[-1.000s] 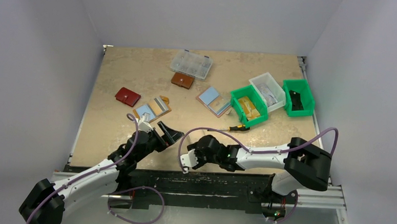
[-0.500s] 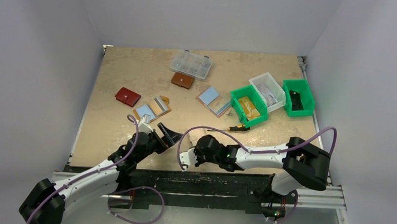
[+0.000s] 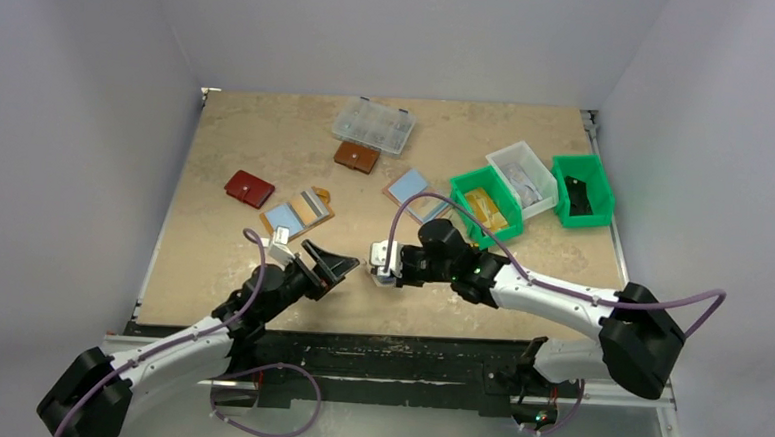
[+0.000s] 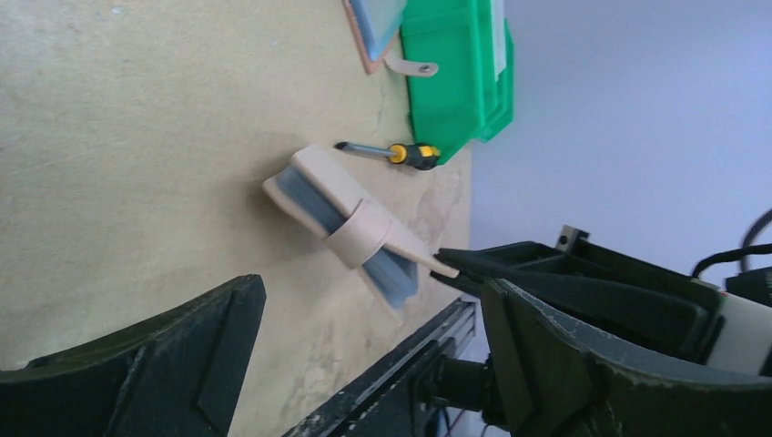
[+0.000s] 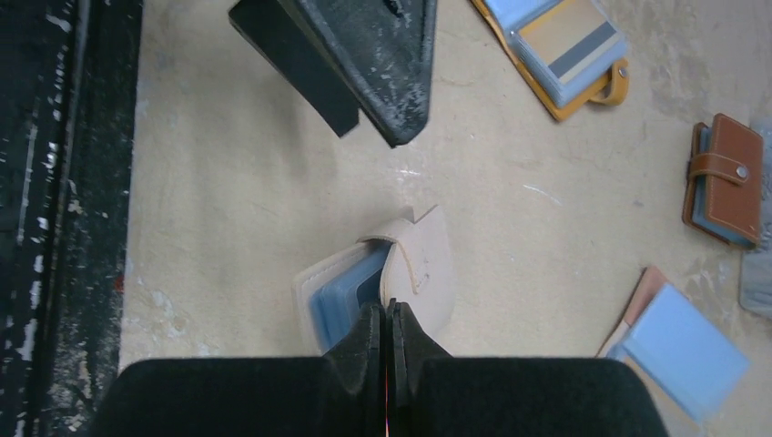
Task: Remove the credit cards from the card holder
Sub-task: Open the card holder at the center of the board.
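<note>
Evidently the right gripper is clamped on the cover edge of the tan card holder at mid-frame, likely to pull it open. The left gripper hovers just beside it, jaws wide apart, ready to assist.

Card holder near edge hidden behind closed right jaws, organizer box contents too small to tell

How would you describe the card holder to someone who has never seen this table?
Above the table, look at the near middle. The card holder is pale beige and folded, its cover edge pinched by the right tool; the other wallets lie farther back: one red, one brown, two open.
</note>
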Motion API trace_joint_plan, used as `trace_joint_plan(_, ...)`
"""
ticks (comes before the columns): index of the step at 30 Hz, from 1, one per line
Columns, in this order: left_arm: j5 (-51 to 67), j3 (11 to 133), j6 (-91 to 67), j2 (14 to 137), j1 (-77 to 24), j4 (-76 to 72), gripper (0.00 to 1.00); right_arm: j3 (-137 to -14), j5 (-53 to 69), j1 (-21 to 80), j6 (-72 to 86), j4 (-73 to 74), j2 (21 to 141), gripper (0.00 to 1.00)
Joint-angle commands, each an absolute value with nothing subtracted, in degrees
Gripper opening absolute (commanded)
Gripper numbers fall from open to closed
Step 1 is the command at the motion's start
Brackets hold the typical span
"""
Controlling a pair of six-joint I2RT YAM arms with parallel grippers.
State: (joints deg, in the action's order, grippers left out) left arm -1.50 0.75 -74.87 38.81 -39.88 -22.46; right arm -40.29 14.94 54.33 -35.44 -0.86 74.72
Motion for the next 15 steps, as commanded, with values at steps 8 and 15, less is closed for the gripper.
trace_joint_plan(8,-0.67,-3.76,-90.15,48.30,-39.87,-46.71,0.99,-42.64,26.89,51.80,-28.40,-2.00,72.77,0.00)
trace_joint_plan(15,-0.73,1.27,-95.08,49.24,-39.82,-31.31,0.99,-42.41,26.03,50.77,-27.86,-2.68,72.69,0.00)
